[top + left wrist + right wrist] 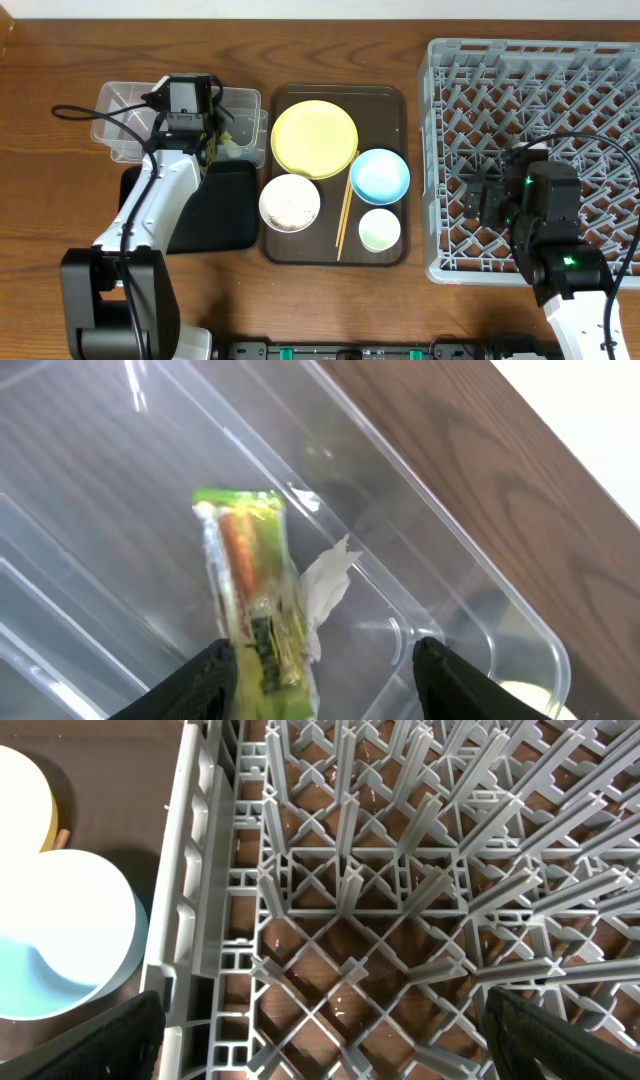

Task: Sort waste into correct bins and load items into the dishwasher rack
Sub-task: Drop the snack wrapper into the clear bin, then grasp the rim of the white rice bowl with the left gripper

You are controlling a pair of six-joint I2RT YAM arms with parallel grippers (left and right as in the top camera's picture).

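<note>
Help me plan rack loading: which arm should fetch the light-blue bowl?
Right. The right pincer hovers open over the rack edge nearest the light-blue bowl; the left pincer is across the brown tray, over the clear tub.

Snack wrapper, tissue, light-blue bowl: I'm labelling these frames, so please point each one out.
snack wrapper [250,595], left wrist view, on its printed middle.
tissue [325,585], left wrist view, on its white crumpled centre.
light-blue bowl [380,175], overhead view, on its inner floor.

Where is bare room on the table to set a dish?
Bare table lies left of the shallow black tray. The brown tray is crowded.
</note>
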